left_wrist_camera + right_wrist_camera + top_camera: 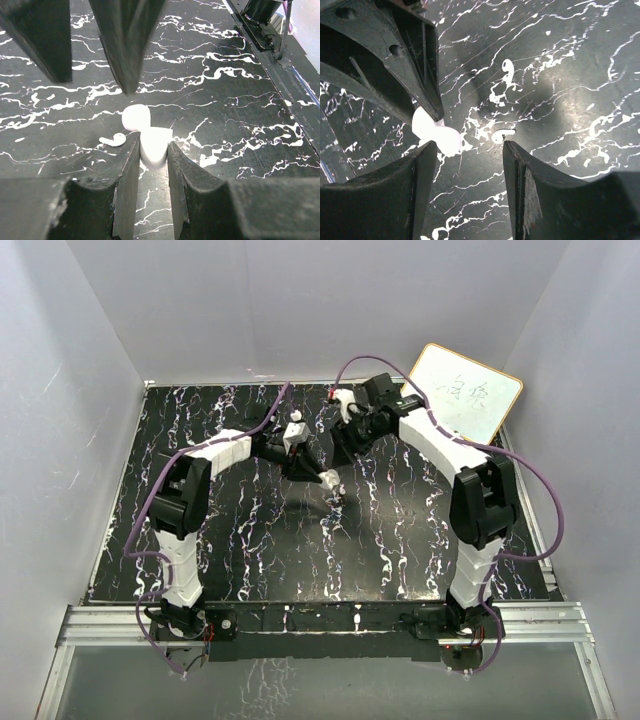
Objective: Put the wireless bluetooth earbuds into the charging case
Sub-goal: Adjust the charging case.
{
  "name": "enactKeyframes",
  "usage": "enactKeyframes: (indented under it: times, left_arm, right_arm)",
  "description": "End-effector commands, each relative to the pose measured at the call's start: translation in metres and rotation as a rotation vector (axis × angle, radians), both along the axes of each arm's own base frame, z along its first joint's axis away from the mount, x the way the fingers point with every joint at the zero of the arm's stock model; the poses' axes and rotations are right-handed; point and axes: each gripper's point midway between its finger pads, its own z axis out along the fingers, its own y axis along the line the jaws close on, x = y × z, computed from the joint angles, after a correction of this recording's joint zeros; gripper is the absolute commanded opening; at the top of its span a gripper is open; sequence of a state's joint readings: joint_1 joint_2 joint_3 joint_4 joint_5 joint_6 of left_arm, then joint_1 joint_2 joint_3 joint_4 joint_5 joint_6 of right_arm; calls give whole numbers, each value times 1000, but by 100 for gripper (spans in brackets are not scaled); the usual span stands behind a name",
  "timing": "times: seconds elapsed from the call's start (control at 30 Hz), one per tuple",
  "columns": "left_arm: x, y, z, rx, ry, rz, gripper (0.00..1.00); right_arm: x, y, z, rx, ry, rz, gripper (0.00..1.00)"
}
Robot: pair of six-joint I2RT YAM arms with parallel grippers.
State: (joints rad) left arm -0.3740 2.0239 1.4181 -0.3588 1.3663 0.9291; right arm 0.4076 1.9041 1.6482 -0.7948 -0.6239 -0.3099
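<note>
Case (155, 141) (white, flipped open) sits clamped in left gripper (154, 145), lower centre; right gripper (470, 147) gapes wide, empty, earbud (504, 135) on the table well below its fingertip.

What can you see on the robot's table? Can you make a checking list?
Surface: black table with white marbling.
Job's things: white charging case, lid looks open, held in the left claw; one white earbud lying on the table below it; a second earbud seems to lie farther off.
Clutter: nothing seen.
Claws: left claw shut on the charging case; right claw open, holding nothing.
Cables: purple cables loop along both arms.
Surroundings: pale walls; whiteboard with writing at the far right corner.
</note>
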Motion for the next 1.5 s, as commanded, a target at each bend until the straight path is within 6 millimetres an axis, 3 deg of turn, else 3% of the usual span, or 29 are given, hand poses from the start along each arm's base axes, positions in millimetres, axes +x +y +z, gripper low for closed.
enactKeyframes:
  times: [0.0, 0.13, 0.37, 0.6, 0.8, 1.07, 1.47]
  left_arm:
    - [5, 3, 27, -68, -85, 30, 0]
    - [19, 3, 44, -120, -103, 203, 0]
    - [7, 8, 91, -440, -78, 339, 0]
    - [4, 9, 95, -495, -138, 472, 0]
    - [-1, 23, 122, -556, -218, 565, 0]
    - [-22, 33, 132, -565, -309, 557, 0]
    - [-26, 32, 139, -574, -318, 537, 0]
  right_arm:
    - [20, -16, 58, 162, -134, -94, 54]
    - [31, -31, 81, 294, -247, -208, 54]
    - [28, -37, 94, 468, -356, -368, 53]
    - [19, -41, 101, 554, -413, -400, 53]
    - [8, -37, 111, 642, -436, -384, 52]
    - [-4, -30, 113, 719, -398, -351, 52]
    - [-28, 6, 113, 812, -330, -227, 51]
